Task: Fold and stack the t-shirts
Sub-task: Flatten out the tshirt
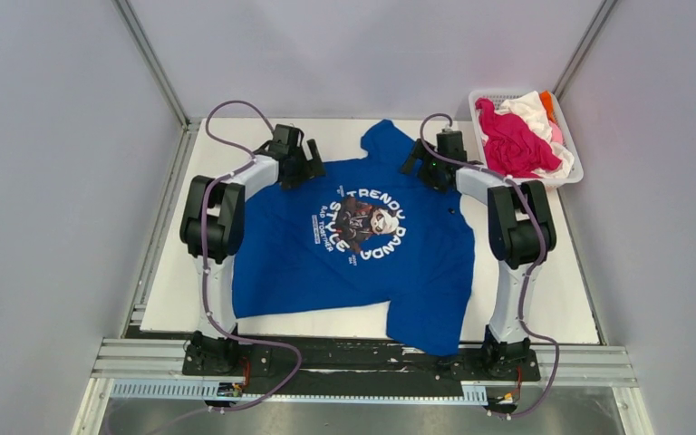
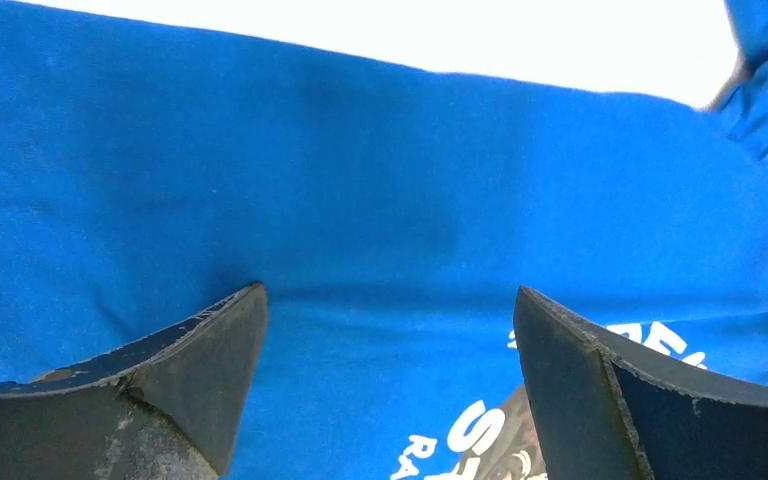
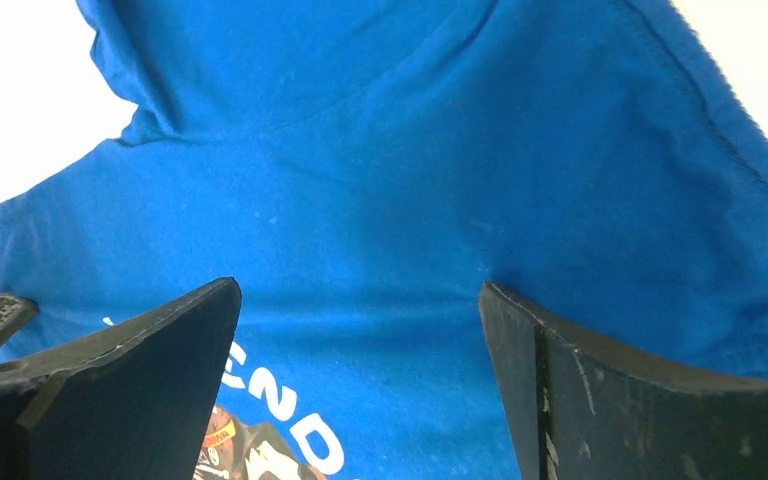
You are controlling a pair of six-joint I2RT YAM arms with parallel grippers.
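A royal blue t-shirt (image 1: 362, 254) lies spread print-up on the white table (image 1: 557, 304). Its round white-lettered cartoon print (image 1: 360, 227) is in the middle, and one sleeve (image 1: 390, 140) points to the far edge. My left gripper (image 1: 313, 170) is open over the shirt's far left part, its fingertips (image 2: 245, 305) low on the blue cloth (image 2: 380, 200). My right gripper (image 1: 414, 166) is open over the far right part, beside the print's lettering (image 3: 300, 420). Nothing sits between either pair of fingers except flat cloth (image 3: 380, 230). Magenta (image 1: 507, 140), white (image 1: 530, 107) and orange (image 1: 546, 101) t-shirts lie heaped in the basket.
The white slatted basket (image 1: 507, 91) stands at the far right corner of the table, close to my right arm's elbow (image 1: 517, 227). Grey walls close in the left, back and right. An aluminium rail (image 1: 372, 362) carrying both arm bases runs along the near edge.
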